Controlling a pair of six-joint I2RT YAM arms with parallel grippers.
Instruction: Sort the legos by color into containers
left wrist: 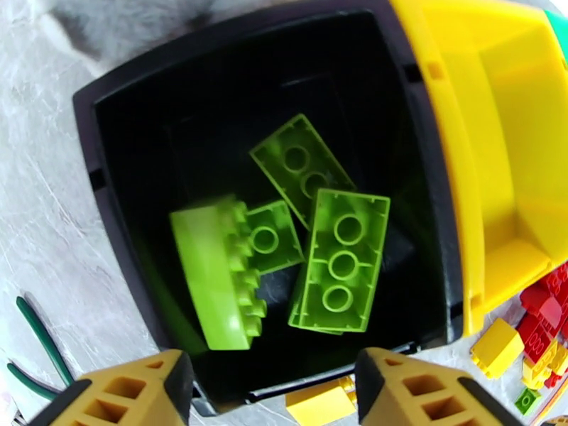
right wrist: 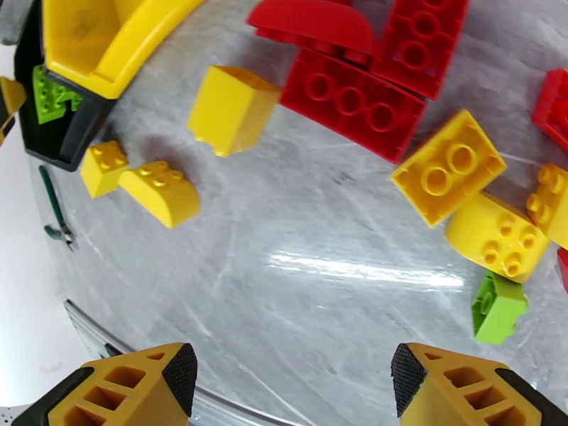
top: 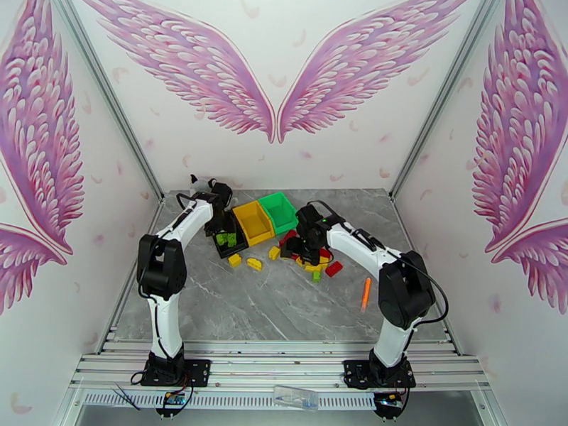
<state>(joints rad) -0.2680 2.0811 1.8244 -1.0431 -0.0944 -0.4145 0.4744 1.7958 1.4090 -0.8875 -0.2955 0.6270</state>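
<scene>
Left wrist: studded, opaque green legos in black bin.

you are viewing under bright, even, diffuse light; in the top external view only short, soft shadows fall on the table. in the right wrist view a white glare streak lies across the tabletop, and straight lines bow toward the corners. in the left wrist view the black bin interior reads very dark, the light green bricks stand out against it, the leftmost is smeared by blur, and the yellow bin washes out toward its upper right.
</scene>
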